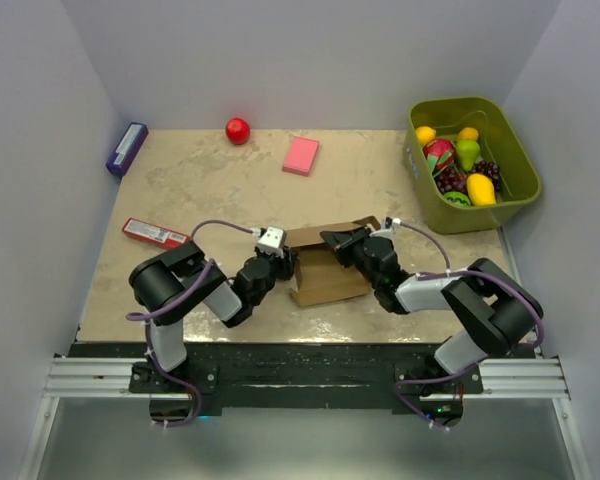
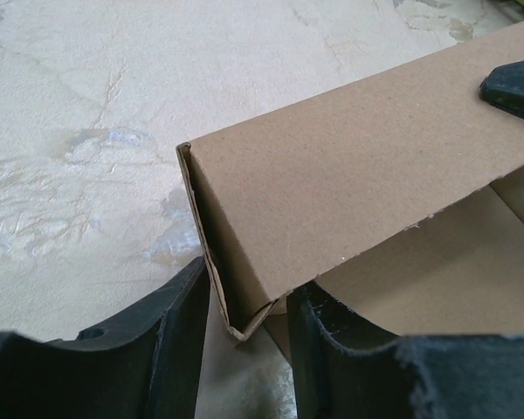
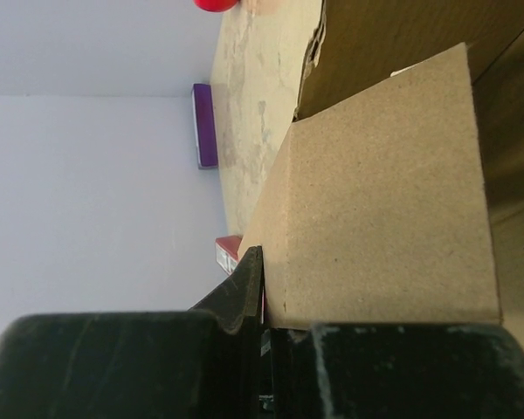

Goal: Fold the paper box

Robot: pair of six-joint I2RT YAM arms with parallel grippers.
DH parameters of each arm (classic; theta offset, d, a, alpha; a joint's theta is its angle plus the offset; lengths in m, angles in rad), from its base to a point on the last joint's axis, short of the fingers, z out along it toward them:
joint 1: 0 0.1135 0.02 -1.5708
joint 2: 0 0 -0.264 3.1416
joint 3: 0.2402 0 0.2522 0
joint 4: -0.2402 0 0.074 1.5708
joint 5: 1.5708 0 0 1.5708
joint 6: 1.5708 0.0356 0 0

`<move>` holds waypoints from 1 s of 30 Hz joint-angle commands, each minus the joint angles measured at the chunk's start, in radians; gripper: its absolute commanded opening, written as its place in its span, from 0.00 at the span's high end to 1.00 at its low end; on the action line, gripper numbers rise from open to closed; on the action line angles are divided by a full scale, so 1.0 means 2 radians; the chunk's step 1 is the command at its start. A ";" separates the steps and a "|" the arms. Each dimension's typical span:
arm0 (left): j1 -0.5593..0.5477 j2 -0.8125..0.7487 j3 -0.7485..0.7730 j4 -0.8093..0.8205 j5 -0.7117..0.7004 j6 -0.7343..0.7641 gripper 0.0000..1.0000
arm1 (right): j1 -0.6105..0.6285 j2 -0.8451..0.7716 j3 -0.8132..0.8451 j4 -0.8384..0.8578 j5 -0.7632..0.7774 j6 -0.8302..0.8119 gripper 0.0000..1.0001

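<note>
Beige table (image 1: 180, 190), walled booth; left gripper (image 1: 286, 264) pinched paper box (image 1: 325, 270) corner fold, right gripper (image 1: 336, 240) clamped flap. Looked smartest imo: hold corner steady, swing flap slowly.

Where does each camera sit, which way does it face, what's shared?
Top external: overhead, near side, looking down on the beige table; left gripper and right gripper show.
Left wrist: low, facing a corner of the plain brown cardboard box pinched in its gripper.
Right wrist: rolled sideways, facing a box flap at its gripper.
All share the box.
</note>
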 commanded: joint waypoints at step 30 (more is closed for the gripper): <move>0.189 -0.145 0.055 -0.381 0.440 -0.023 1.00 | -0.077 -0.314 0.083 -0.474 0.056 -0.565 0.11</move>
